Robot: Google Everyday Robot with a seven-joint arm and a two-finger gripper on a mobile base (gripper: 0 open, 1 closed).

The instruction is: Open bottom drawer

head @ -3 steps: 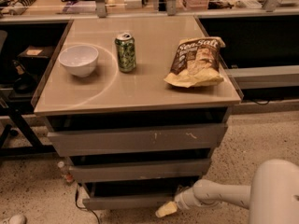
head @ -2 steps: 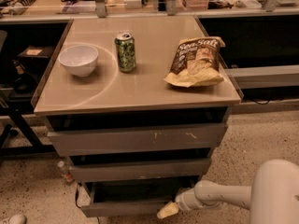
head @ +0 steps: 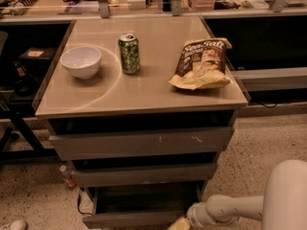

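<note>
One drawer sits lowest of three, the bottom drawer (head: 134,219): narrow grey front standing forward of the others, dark shallow box showing behind it. Gripper (head: 178,223) at the front's right end, low by the floor; cannot tell if it is spread or closed. White arm (head: 230,209) reaches in from the right. Above: middle drawer (head: 144,174), scratched top drawer (head: 144,143). On the table (head: 144,97): bowl (head: 81,61), can (head: 129,53), chip bag (head: 201,63).
</note>
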